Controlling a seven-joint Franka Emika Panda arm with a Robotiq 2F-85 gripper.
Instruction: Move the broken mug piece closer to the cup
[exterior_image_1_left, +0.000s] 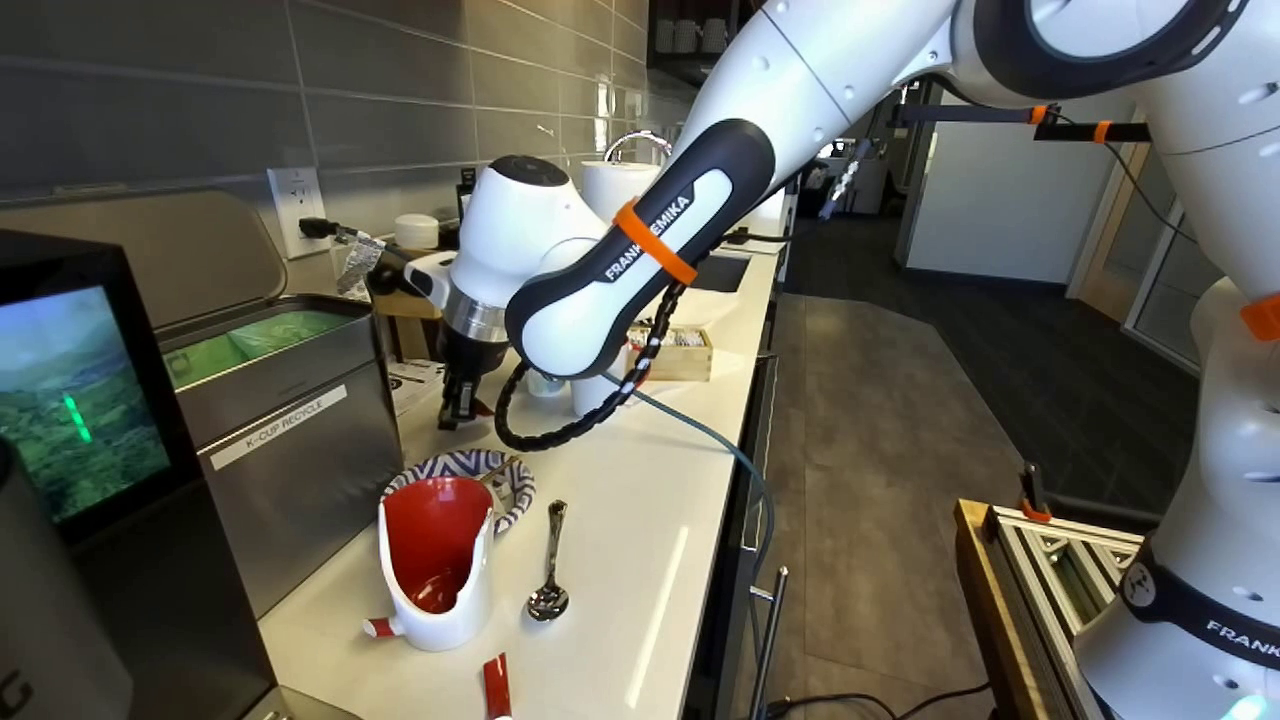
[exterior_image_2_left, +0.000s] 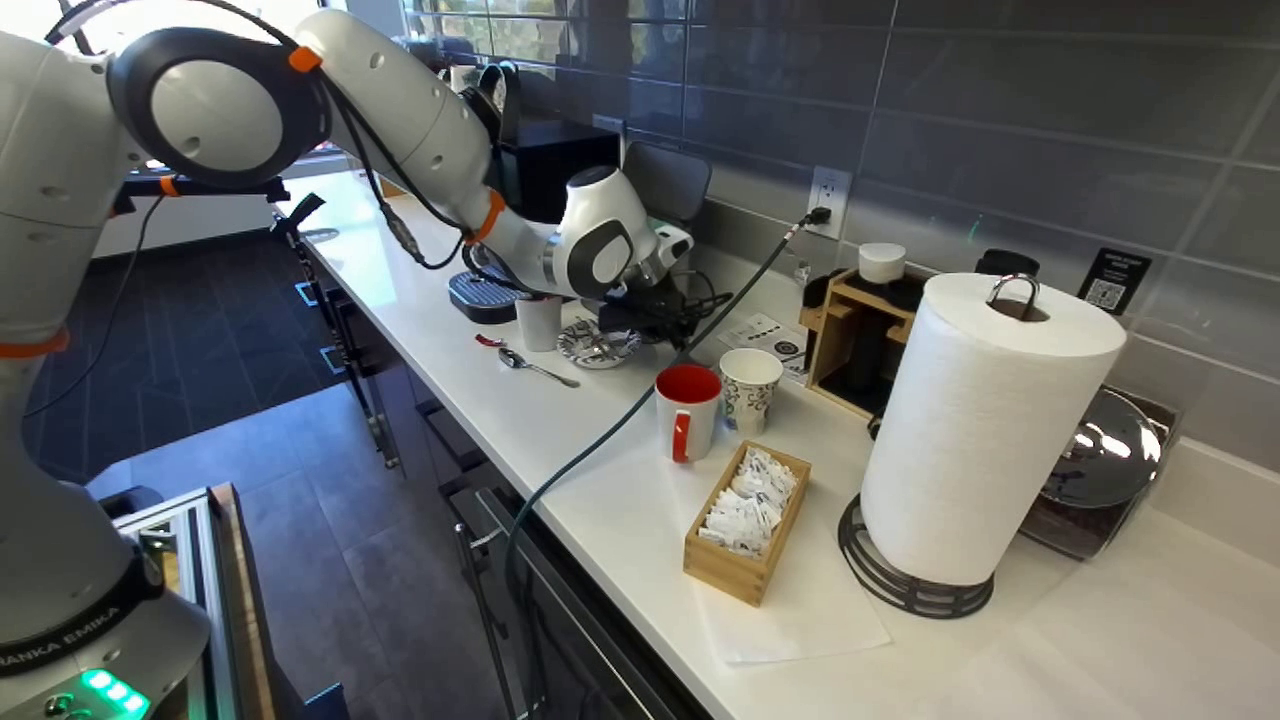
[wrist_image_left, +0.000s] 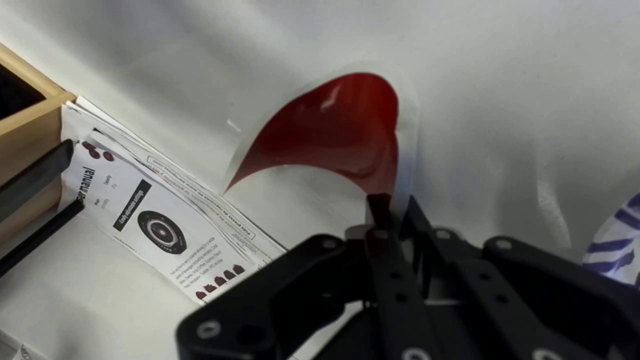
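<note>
The broken mug piece (wrist_image_left: 330, 125) is a curved shard, glossy red inside with a white edge. In the wrist view my gripper (wrist_image_left: 395, 200) has one finger on its red inner side and one on its white outer side, shut on its wall. In an exterior view my gripper (exterior_image_1_left: 458, 412) is low at the counter, and a red tip of the shard (exterior_image_1_left: 484, 409) shows beside it. In an exterior view the arm hides the shard. A patterned paper cup (exterior_image_2_left: 749, 390) stands upright beside a white mug with red inside (exterior_image_2_left: 688, 415); the paper cup also shows partly (exterior_image_1_left: 545, 385).
A broken-sided mug (exterior_image_1_left: 450, 610), a spoon (exterior_image_1_left: 552, 570), a small red fragment (exterior_image_1_left: 496, 685) and a patterned bowl (exterior_image_1_left: 515, 505) are on the counter. A steel bin (exterior_image_1_left: 300, 480) stands beside the gripper. A wooden packet box (exterior_image_2_left: 725, 575) and paper towel roll (exterior_image_2_left: 970, 440) stand beyond the cups.
</note>
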